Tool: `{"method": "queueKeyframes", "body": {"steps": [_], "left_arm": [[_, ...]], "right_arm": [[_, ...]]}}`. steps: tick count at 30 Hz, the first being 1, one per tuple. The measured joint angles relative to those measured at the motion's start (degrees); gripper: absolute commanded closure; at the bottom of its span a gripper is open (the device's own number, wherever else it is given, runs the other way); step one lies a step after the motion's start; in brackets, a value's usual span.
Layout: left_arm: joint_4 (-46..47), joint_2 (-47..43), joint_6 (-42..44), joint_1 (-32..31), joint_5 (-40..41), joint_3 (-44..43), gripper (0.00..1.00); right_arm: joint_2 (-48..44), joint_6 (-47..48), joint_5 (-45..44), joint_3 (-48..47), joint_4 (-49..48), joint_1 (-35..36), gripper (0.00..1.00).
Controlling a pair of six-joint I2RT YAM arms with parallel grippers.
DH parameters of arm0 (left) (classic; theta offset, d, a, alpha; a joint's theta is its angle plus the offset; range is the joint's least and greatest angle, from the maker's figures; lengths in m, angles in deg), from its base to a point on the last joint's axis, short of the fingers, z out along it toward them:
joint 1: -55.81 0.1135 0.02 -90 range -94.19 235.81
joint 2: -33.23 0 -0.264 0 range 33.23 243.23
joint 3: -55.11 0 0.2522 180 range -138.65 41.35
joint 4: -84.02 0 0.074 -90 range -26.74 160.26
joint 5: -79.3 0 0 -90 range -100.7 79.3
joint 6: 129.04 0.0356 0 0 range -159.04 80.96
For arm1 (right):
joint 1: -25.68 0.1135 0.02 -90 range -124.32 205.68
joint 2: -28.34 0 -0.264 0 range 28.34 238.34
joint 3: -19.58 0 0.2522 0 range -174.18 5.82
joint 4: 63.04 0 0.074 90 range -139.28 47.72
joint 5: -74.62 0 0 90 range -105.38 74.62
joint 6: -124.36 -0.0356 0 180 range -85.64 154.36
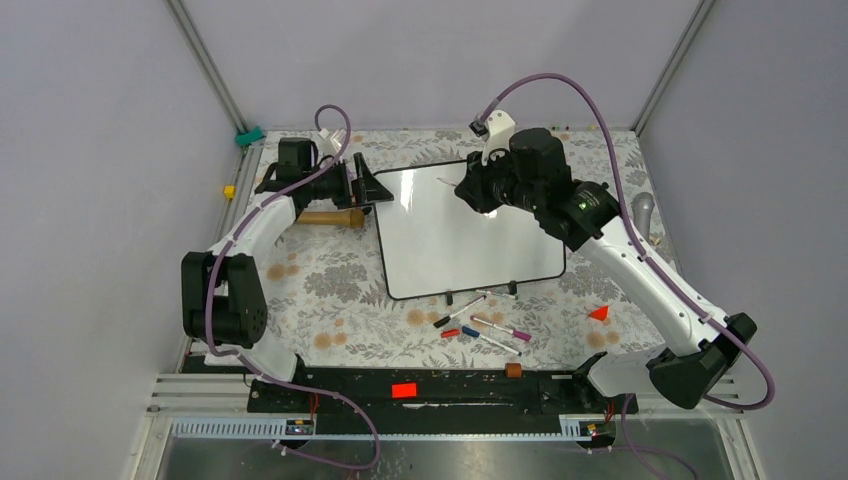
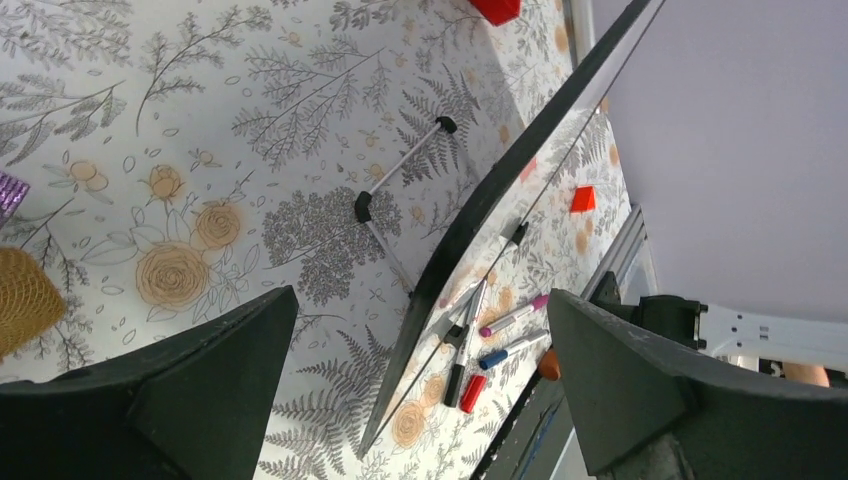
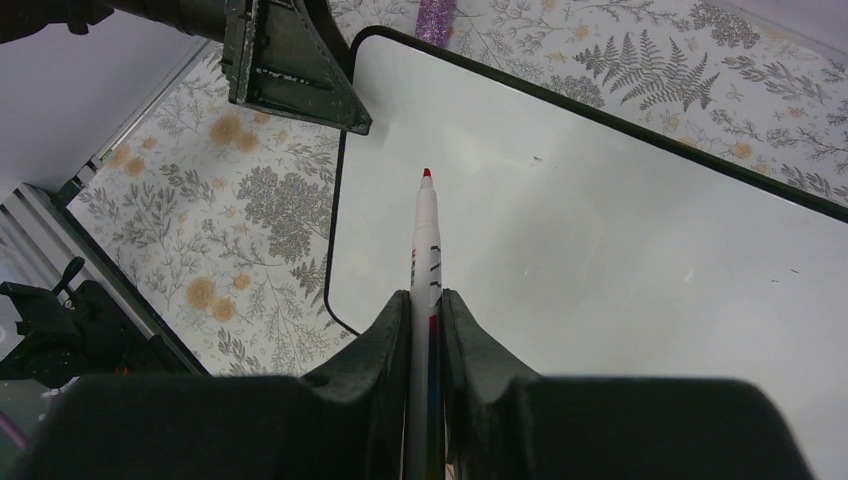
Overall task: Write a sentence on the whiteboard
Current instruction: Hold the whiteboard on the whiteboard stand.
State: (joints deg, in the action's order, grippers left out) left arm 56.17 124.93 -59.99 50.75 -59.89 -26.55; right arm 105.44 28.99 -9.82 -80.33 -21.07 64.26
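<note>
So the big glossy white rectangular whiteboard [image 1: 470, 250] with the thin black rim is propped up at a slant on the floral-print table [image 1: 330, 300], around the middle and a bit toward the far side. The right hand [image 3: 427, 300] is over the board's far left part, clenched tight on a white marker [image 3: 426, 240] with a red tip. The tip points out past the fingers toward the board's surface. Can't tell from here if it's actually touching or just above it.

The left hand [image 2: 422, 298] is at the board's far left corner, spread wide and gripping nothing. The board's dark edge shows in the gap between its fingers.

A bunch of loose markers [image 1: 483, 326] sits just off the board's near edge, with a small red triangular piece [image 1: 599, 313] off to the right of them.
</note>
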Motion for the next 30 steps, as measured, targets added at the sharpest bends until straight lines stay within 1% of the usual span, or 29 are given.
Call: {"method": "queueKeyframes", "body": {"steps": [5, 14, 22, 30], "left_arm": [[-3.6, 4.3, 3.4, 0.1, -5.0, -5.5, 0.01], [-7.6, 4.4, 6.6, 0.1, -5.5, -5.6, 0.01], [-8.6, 4.4, 7.7, 0.1, -11.0, -5.6, 0.01], [-9.4, 3.9, 9.1, 0.0, -11.0, -5.2, 0.01]], "right_arm": [[0.0, 0.0, 0.2, -0.1, 0.0, 0.0, 1.0], [1.5, -0.2, 0.2, -1.9, 0.0, 0.0, 1.0], [2.8, -1.1, 1.2, -2.8, 0.0, 0.0, 1.0], [3.4, -2.1, 1.6, -3.8, 0.0, 0.0, 1.0]]}}
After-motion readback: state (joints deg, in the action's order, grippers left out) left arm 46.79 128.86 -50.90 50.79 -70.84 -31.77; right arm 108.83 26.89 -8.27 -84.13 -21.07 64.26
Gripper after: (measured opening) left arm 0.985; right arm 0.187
